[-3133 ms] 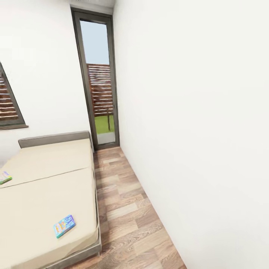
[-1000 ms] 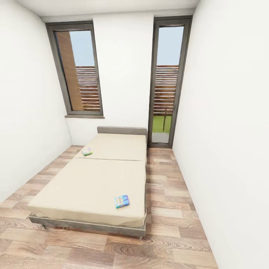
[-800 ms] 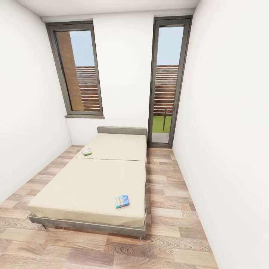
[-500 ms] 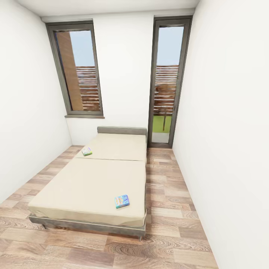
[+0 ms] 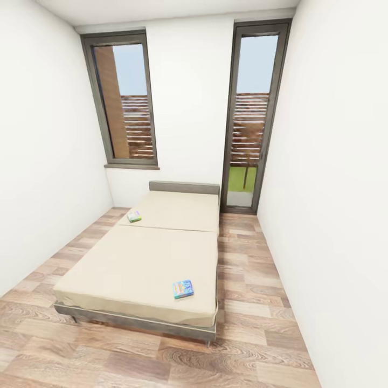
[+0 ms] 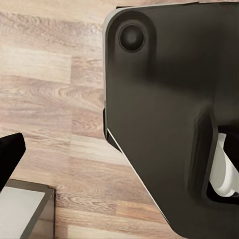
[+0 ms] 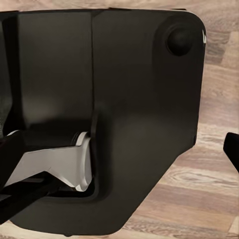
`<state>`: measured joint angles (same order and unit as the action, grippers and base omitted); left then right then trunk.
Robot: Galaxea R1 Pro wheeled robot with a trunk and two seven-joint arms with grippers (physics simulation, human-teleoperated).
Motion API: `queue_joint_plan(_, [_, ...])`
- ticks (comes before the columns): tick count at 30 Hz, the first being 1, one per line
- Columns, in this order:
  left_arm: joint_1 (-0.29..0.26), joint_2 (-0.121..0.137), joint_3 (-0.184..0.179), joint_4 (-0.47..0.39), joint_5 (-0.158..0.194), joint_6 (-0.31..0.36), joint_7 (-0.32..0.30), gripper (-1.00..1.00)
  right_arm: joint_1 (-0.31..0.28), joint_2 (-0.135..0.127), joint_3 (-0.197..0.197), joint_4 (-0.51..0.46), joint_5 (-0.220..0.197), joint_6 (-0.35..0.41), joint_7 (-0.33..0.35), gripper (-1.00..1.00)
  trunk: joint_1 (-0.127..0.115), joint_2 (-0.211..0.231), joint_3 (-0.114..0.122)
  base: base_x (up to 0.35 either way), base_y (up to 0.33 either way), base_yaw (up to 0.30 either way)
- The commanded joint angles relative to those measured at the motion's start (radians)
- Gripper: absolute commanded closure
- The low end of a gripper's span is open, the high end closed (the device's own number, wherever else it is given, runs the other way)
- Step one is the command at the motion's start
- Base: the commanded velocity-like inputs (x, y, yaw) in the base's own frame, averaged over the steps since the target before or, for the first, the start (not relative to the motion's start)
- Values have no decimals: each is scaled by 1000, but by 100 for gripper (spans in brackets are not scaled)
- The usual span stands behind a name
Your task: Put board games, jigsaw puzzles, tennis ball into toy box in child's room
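Facing the bed (image 5: pixel 140 258), I judge the near board game (image 5: pixel 183 289) my first pickup after rolling closer; I cannot tell my fingers' spread.

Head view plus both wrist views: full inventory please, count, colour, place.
board games: 2, both flat on the bed; blue and orange one near the foot at its right edge, green and white one farther up by its left edge
bed: 1, beige mattress on a grey frame with a grey headboard, against the far wall
window: 1, dark grey frame, far wall, left
glass door: 1, dark grey frame, far wall, right
floor: brown wood planks
walls: white, on three sides
robot body: black housing over the wood floor, close up in both wrist views; gripper states cannot be told
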<state>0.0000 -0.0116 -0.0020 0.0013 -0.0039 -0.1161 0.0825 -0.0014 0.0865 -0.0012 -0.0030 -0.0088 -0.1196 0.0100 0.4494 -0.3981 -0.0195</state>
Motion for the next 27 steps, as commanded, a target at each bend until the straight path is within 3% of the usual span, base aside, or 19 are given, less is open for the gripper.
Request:
queue_joint_plan(1, [0, 0, 0, 0, -1, -4, 3, -100, 0, 0, -1, 0, -3, -3, 1, -100, 1, -2, -3, 0, 0, 40])
queue_joint_plan(14, [-1, 5, 11, -8, 4, -4, 3, -100, 0, 0, -3, -1, -14, -4, -7, -100, 1, -2, -19, 0, 0, 127])
queue_joint_plan(21, [-3, 7, 10, -110, 3, 5, 3, -100, -5, -8, -4, -8, -15, 8, -10, -100, 1, -2, -26, 0, 0, 229])
queue_joint_plan(27, [-25, 10, 12, -211, 6, 41, 8, -100, -64, -13, -5, -86, -16, 54, -34, -100, 1, -2, -32, 0, 0, 239])
